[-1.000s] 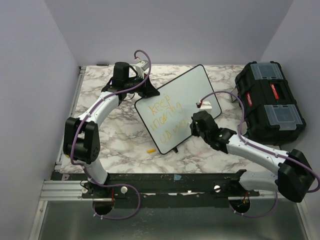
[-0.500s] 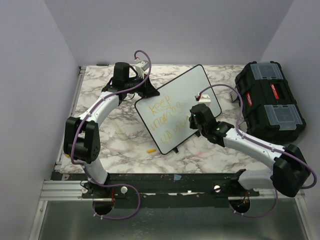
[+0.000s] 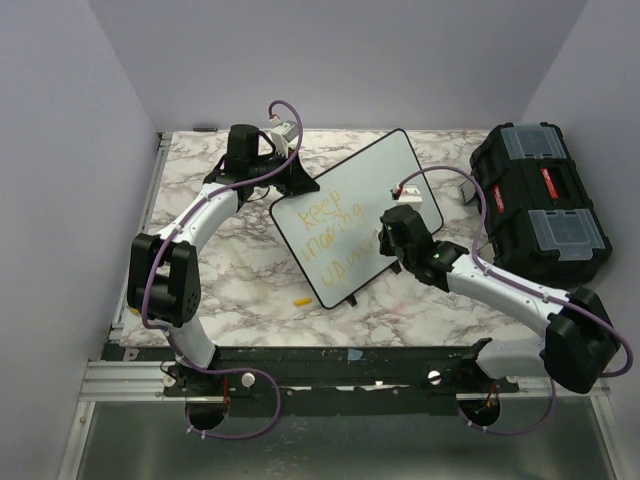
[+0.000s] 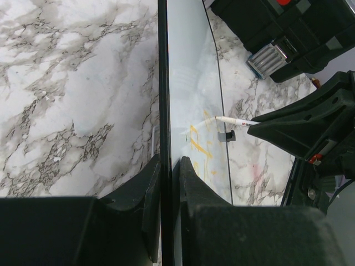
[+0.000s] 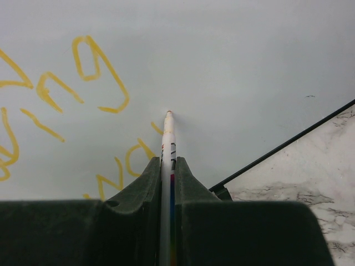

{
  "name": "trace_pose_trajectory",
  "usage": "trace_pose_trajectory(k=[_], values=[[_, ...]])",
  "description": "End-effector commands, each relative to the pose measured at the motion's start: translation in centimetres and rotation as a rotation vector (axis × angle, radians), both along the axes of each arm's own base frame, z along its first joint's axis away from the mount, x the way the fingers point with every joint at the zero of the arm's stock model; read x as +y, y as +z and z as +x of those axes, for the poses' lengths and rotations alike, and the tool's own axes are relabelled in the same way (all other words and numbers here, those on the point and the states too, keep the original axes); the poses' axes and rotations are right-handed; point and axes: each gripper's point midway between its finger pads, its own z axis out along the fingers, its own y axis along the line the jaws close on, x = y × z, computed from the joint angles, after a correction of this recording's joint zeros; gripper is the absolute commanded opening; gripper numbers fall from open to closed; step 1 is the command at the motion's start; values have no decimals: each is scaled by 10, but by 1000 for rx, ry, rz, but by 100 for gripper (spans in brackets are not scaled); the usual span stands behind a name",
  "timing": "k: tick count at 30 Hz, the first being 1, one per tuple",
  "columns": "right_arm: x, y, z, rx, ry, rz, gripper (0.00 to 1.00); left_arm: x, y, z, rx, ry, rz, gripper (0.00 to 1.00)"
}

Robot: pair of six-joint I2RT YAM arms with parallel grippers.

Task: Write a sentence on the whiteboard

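Note:
The whiteboard [image 3: 375,185] lies tilted on the marble table, with yellow-orange words [image 3: 335,240] in three lines starting "keep". My left gripper [image 3: 300,185] is shut on the board's rim [image 4: 162,111] at its far left corner. My right gripper [image 3: 385,243] is shut on a white marker [image 5: 167,138]. The marker's tip touches the board by the end of the lower lines, next to yellow letters [image 5: 97,72]. The marker also shows in the left wrist view [image 4: 236,120].
A black plastic toolbox [image 3: 540,205] stands at the right, close behind my right arm. A small yellow marker cap [image 3: 302,300] lies on the table near the board's near corner. The board's right rim [image 5: 288,144] crosses the right wrist view.
My right gripper has moved up and away along the board with the marker, onward along the bottom line. The left arm and board have not moved.

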Motion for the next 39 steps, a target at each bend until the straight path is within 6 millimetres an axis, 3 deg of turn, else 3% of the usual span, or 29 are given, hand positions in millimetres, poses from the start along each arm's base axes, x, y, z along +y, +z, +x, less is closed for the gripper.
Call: trace_pose_trajectory(k=[1, 11, 24, 39], values=[[1, 9, -1, 1, 5, 24, 1, -13, -21, -22, 3, -114, 33, 0], [-12, 22, 4, 1, -14, 127, 1, -12, -22, -22, 7, -110, 36, 0], [-40, 4, 3, 50, -68, 200, 1, -12, -22, -22, 5, -111, 34, 0], [-35, 4, 14, 67, -50, 255, 1, -12, -22, -22, 4, -111, 35, 0]])
